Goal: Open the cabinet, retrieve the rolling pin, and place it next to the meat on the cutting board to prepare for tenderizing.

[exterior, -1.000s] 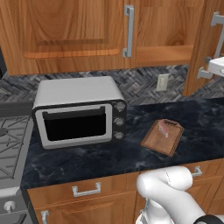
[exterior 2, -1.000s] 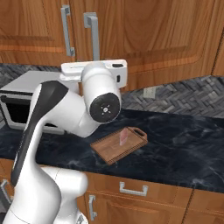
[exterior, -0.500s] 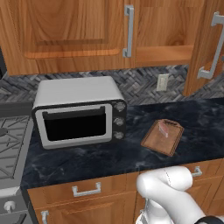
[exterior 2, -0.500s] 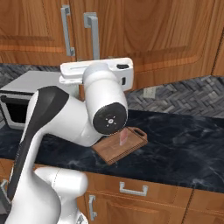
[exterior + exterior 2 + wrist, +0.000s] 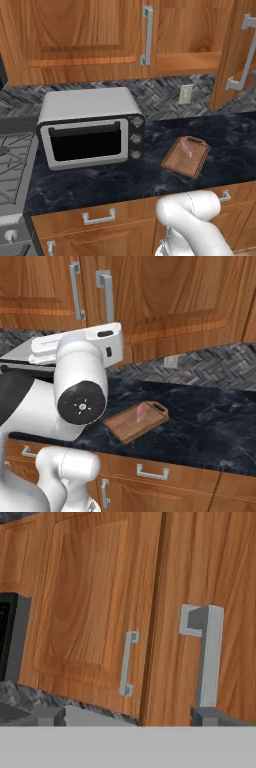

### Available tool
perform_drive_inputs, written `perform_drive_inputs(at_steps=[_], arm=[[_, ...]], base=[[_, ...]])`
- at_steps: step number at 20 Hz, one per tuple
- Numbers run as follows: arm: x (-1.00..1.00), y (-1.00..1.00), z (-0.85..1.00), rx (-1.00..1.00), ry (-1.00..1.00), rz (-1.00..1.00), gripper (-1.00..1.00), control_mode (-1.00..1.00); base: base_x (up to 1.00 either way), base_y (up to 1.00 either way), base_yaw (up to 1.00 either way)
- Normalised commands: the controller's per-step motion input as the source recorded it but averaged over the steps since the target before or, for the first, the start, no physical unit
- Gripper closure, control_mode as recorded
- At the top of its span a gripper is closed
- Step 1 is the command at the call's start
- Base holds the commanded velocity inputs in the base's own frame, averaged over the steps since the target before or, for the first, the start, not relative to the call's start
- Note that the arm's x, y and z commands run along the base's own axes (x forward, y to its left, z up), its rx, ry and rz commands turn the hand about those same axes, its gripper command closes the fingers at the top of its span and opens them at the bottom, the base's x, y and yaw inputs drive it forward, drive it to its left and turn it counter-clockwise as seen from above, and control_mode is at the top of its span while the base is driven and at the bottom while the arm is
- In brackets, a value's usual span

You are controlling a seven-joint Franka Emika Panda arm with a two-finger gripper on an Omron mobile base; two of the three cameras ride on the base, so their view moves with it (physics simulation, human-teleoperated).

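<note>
Two fingertips of the gripper [image 5: 127,716] stand spread wide w/ nothing between, facing the cabinet [image 5: 95,607] door handle [image 5: 207,657], prob. backing off after a pull. Farther down, meat [image 5: 141,412] sits on cutting board [image 5: 135,420], edge left free. Rolling pin hidden, presumably inside cabinet.

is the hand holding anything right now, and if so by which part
Nothing is held. In the hand view the hand is open, facing the cabinet doors, near the right door's handle.
</note>
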Motion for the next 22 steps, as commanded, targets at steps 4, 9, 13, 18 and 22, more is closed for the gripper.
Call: perform_drive_inputs(at_steps=[4,9,13,18,22], arm=[[-0.36,0.86,0.0,-0.16,-0.05,0.0,-1.0,-1.0],[0.0,0.91,-0.04,-0.19,-0.02,0.0,-1.0,-1.0],[0.59,0.7,-0.28,-0.25,0.1,-0.05,-1.0,-1.0],[0.81,0.52,-0.34,-0.3,0.14,-0.15,-1.0,-1.0],[0.97,0.33,-0.42,-0.29,0.1,-0.23,-1.0,-1.0]], base=[[0.0,0.0,0.0],[0.0,0.0,0.0],[0.0,0.0,0.0],[0.0,0.0,0.0],[0.0,0.0,0.0]])
